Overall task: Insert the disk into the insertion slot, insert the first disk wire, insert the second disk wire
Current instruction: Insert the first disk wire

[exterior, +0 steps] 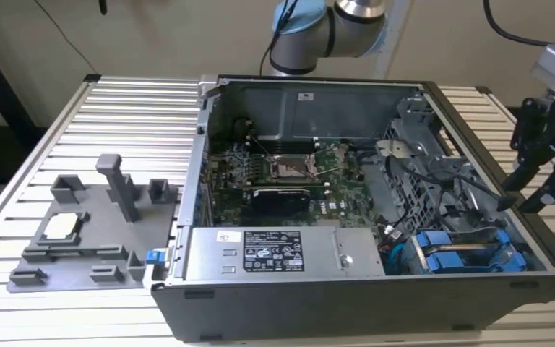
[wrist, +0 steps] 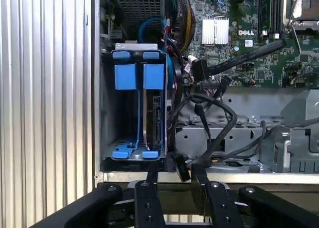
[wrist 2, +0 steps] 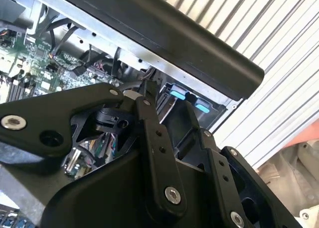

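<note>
The disk (wrist: 156, 119) stands on edge in the insertion slot (wrist: 110, 113), a grey metal cage with blue tabs (wrist: 139, 76) at the case's corner. In the exterior view the cage (exterior: 468, 254) sits at the front right of the open computer case. My gripper (exterior: 523, 202) hovers over the case's right wall, just beyond the cage. Its black fingers (wrist: 152, 174) stand apart, open, in both wire views of the wrist, with my gripper (wrist: 175, 175) straddling a black wire connector (wrist: 178, 166) without clearly touching it. A second black plug (wrist: 200, 68) hangs by the motherboard. My gripper (wrist 2: 168, 101) points almost straight down at the case's right wall.
The green motherboard (exterior: 287, 173) fills the case's middle, and a grey labelled power-supply box (exterior: 272, 253) lies at the front. Loose black cables (exterior: 465, 189) cross the space beside the cage. A grey fixture plate (exterior: 84, 231) rests on the ribbed table (exterior: 123, 123) at the exterior view's left.
</note>
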Motion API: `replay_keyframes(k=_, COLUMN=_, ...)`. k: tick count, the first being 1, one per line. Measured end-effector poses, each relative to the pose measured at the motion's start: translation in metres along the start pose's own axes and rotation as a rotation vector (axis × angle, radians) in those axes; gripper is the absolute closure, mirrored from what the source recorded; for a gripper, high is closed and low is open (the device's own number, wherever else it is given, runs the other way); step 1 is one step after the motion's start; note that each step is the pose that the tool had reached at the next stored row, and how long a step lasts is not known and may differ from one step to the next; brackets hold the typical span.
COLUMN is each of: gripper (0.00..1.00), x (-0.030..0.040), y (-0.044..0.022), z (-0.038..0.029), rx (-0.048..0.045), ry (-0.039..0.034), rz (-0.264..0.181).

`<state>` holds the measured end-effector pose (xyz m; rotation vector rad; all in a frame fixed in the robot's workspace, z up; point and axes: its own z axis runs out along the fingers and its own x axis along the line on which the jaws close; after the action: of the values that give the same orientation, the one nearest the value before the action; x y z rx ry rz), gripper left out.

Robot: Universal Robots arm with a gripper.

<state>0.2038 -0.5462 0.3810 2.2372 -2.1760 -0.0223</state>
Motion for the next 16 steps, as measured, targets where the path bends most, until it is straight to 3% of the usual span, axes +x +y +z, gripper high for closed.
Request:
replay_keyframes(k=2, gripper=0.60, x=-0.0001, y=0.0000, z=0.0002, rx=0.0069, ry=0.0006, rz=-0.027)
replay_keyframes(k=5, gripper=0.60, x=-0.0001, y=0.0002, z=0.0010, rx=0.0392, ry=0.0024, rz=-0.046)
replay_keyframes(k=7, gripper=0.60, x=-0.0004, y=0.0015, z=0.0022, rx=0.0520, ry=0.0031, rz=-0.053)
replay_keyframes(k=12, gripper=0.60, x=-0.0017, y=0.0091, z=0.0057, rx=0.0723, ry=0.0043, rz=-0.063)
replay_keyframes(k=16, gripper=0.60, x=-0.0030, y=0.0162, z=0.0092, rx=0.0827, ry=0.0048, rz=-0.068)
